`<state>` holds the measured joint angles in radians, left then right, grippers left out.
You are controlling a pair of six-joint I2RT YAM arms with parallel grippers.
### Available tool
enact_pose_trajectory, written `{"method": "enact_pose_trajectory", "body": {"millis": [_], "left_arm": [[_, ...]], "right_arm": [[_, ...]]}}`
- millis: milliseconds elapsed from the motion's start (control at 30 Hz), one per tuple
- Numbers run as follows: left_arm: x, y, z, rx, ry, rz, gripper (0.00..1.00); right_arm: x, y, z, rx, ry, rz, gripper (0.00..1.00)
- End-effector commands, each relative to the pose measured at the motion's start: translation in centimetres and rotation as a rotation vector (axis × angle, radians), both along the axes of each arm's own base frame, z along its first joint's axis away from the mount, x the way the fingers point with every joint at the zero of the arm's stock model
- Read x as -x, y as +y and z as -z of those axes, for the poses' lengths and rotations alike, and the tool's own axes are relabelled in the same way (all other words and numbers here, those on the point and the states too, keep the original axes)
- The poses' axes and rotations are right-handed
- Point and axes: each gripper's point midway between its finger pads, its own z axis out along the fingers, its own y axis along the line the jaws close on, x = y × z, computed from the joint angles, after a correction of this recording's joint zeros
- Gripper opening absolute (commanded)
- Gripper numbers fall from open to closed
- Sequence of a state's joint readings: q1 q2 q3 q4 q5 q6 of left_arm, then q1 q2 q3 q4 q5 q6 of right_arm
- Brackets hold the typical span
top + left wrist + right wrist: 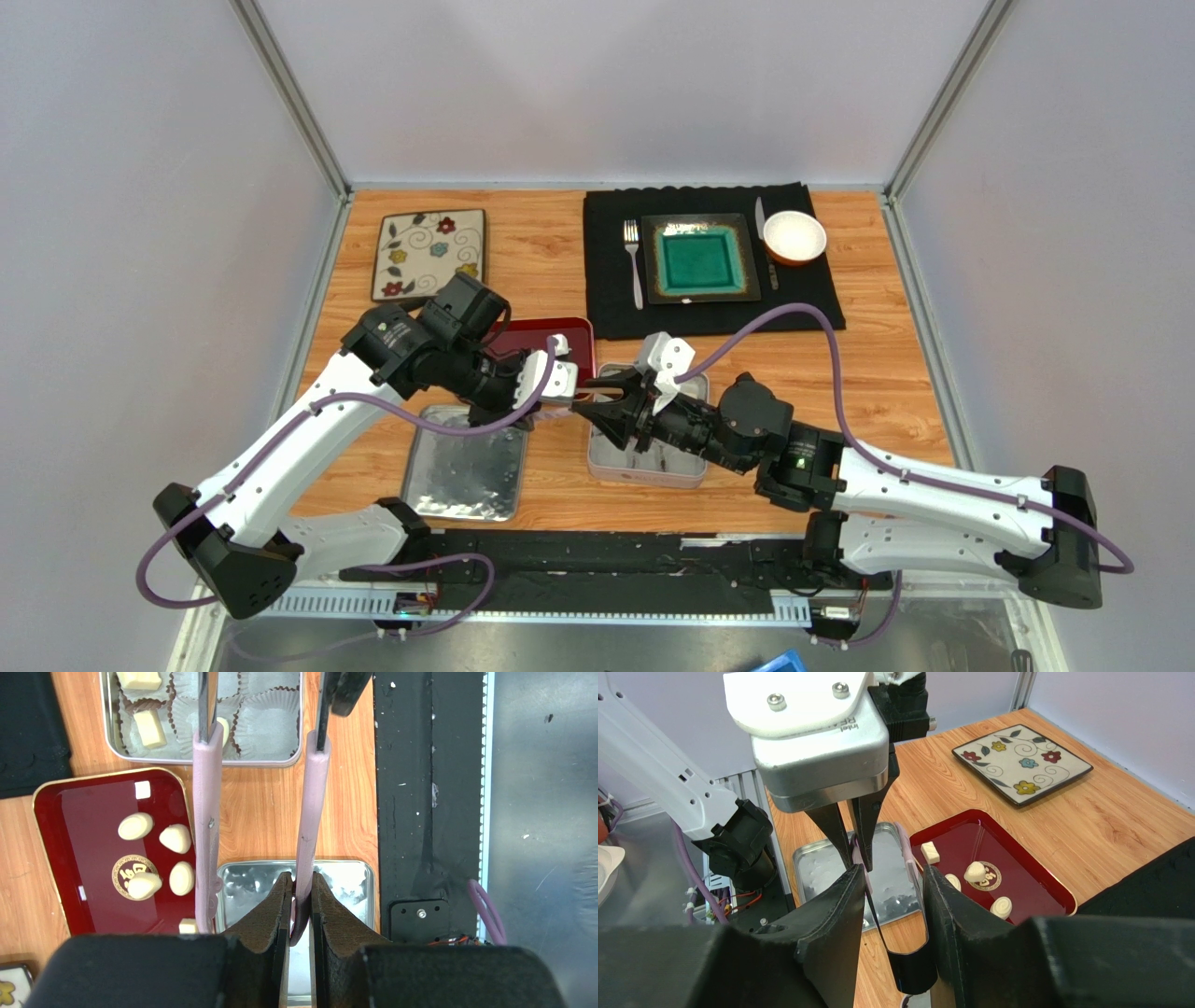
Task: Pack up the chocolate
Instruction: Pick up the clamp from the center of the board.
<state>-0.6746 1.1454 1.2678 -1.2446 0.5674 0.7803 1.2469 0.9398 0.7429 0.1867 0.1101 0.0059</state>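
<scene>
Left wrist view: left gripper (300, 882) pinches one tongs (313, 791) leg narrowly, right gripper (892, 875) opens around both legs, chocolate (175, 838) waits left on the tray (84, 833), nearer the left arm.

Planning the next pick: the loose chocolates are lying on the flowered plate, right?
Not quite. The loose chocolates are lying on the red tray, not on the flowered plate. The left wrist view shows this.
</scene>
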Motion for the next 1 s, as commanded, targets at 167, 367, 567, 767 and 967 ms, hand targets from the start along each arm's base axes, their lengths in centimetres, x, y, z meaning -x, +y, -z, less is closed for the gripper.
{"method": "enact_pose_trajectory", "body": {"millis": [167,367,567,767,967], "left_arm": [[-1.8,0.6,-0.6,-0.017,-0.03,-0.141,0.0],[-3.5,0.6,-0.7,-0.023,-0.072,-0.223,0.0],[-3.5,0.7,-0.6,-0.029,-0.064,-0.244,0.01],[-1.9,0.4,0.1,-0.019,0.017,-0.203,0.0],[0.8,0.2,1.0,-0.021,0.146,-0.117,0.0]], "right_arm": [[0.2,-1.4,0.2,0.015,-0.013,0.025,0.38],[0.4,-1.2,0.4,0.015,-0.008,0.022,0.38],[0.6,-1.3,0.5,0.018,-0.007,0.017,0.38],[1.2,-0.9,1.0,0.07,-0.027,-0.024,0.41],[1.9,0.2,2.4,0.211,-0.09,-0.112,0.55]]}}
